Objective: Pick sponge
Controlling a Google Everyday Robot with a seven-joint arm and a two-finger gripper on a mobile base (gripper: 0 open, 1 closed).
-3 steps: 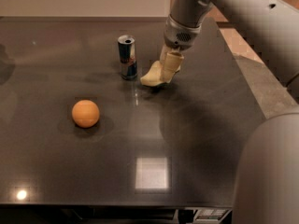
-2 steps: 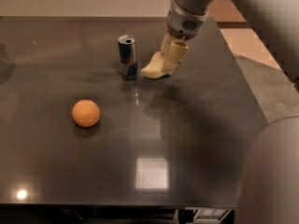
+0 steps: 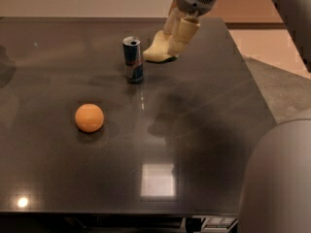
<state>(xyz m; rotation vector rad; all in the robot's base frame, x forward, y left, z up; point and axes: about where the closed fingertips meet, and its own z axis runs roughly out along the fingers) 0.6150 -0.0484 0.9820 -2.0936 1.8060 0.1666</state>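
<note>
The pale yellow sponge hangs in the air above the far middle of the dark table, just right of the can. My gripper comes down from the top of the camera view. Its cream fingers are shut on the right end of the sponge, and the left end sticks out free. The sponge is tilted and clear of the table top, with its shadow on the table nearer the camera.
A blue and silver can stands upright just left of the sponge. An orange ball lies at the left middle. The table's right edge drops to the floor. A grey part of my body fills the lower right.
My gripper has lifted the sponge off the table and higher beside the can. The can and the ball have stayed in place.
</note>
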